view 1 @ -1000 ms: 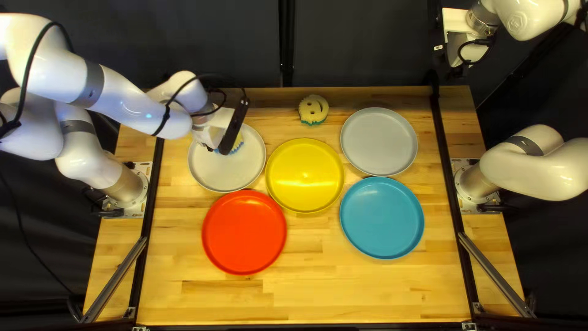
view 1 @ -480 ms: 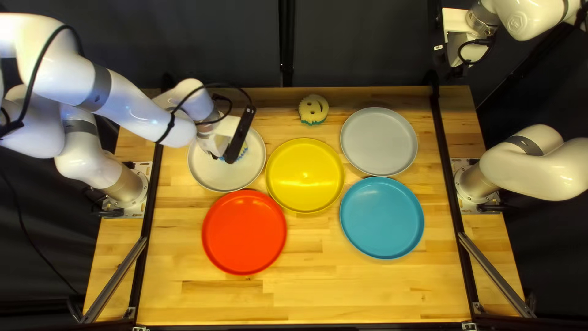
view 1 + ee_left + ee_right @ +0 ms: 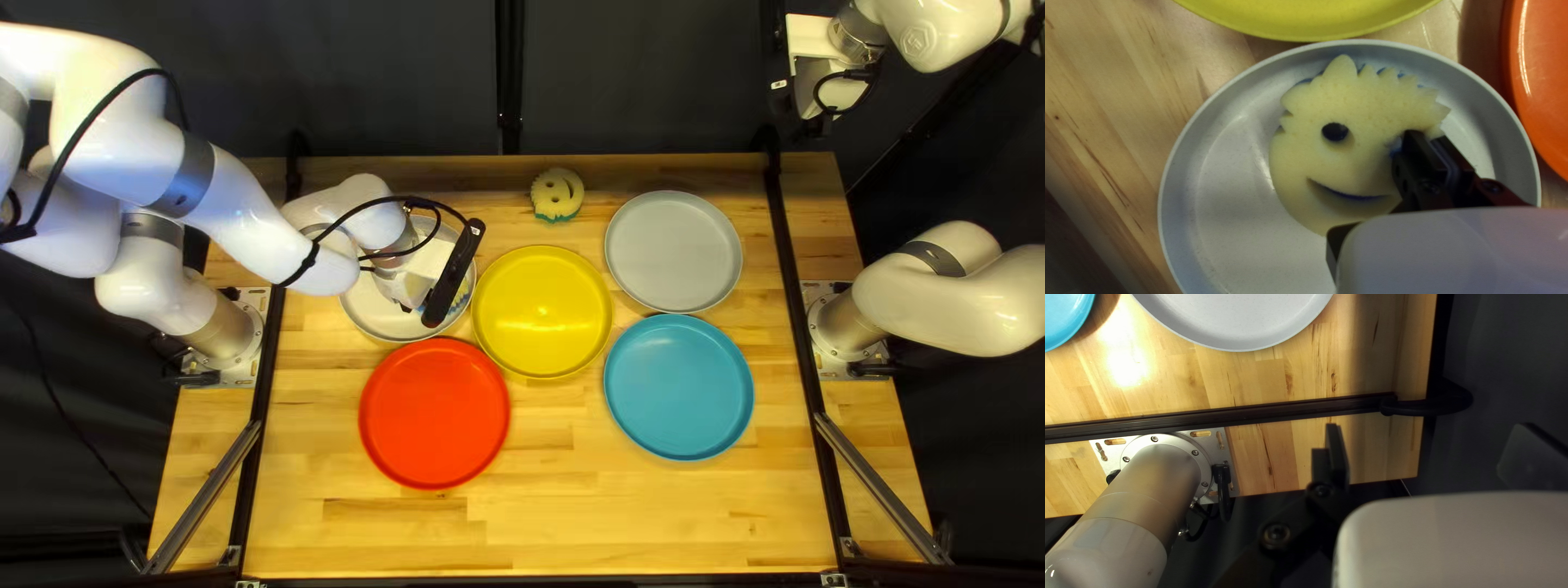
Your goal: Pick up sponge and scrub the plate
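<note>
Pale yellow with a blue underside, the sponge (image 3: 1301, 163) is showing inside the rim of the white plate (image 3: 1225, 179), toward the side nearest the yellow plate (image 3: 542, 310). The left pincer (image 3: 405, 285) is clamping it: in the left wrist view, one finger is dipping into an eye hole while the other is pressing from the outer edge. Whether the sponge is touching the plate is hard to tell. The red plate (image 3: 435, 414) is lying beside the white one on the wooden surface (image 3: 490, 534). Near the far edge, a second sponge (image 3: 557, 192), green along one side, is resting between the white plate and the grey plate (image 3: 675, 250). The blue plate (image 3: 678, 387) is sitting just beside the grey one. High at the right of the top left view, the right pincer (image 3: 822, 96) is hanging empty, its fingers standing wide apart.
</note>
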You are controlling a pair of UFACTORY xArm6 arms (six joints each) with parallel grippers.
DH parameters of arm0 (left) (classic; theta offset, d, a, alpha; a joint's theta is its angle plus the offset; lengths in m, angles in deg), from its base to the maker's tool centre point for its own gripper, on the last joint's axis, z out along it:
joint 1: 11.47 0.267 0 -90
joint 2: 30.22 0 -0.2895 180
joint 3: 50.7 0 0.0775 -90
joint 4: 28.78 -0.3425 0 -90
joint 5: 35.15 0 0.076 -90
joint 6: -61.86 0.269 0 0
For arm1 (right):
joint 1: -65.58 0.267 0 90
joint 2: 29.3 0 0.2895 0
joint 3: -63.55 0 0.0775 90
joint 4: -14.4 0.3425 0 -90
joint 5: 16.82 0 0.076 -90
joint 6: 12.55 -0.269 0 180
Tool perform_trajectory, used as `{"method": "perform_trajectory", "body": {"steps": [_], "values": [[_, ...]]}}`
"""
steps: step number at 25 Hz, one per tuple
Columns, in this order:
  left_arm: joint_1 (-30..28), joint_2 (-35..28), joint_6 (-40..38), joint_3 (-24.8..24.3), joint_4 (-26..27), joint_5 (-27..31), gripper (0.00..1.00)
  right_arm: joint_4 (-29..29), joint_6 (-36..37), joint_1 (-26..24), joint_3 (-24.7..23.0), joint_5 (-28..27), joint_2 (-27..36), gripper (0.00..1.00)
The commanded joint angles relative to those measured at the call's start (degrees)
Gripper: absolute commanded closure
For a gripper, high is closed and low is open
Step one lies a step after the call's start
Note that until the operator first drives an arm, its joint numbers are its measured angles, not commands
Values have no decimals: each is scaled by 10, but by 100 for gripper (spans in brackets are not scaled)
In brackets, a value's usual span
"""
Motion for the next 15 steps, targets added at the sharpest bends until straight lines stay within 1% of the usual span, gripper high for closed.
{"method": "perform_trajectory", "body": {"steps": [1, 3, 5, 8, 12, 15], "values": [[74, -37, 58, -38, 12, 24, 100, 0, 0, 0, 0, 0, 0, 0], [102, -42, 78, -46, 16, 31, 100, 0, 0, 0, 0, 0, 0, 0], [116, -42, 87, -50, 19, 35, 100, 0, 0, 0, 0, 0, 0, 0], [120, -41, 89, -52, 24, 37, 100, 0, 0, 0, 0, 0, 0, 0], [88, -54, 53, -59, 19, 39, 100, 0, 0, 0, 0, 0, 0, 0], [48, -70, 16, -69, 16, 37, 100, 0, 0, 0, 0, 0, 0, 0]]}}
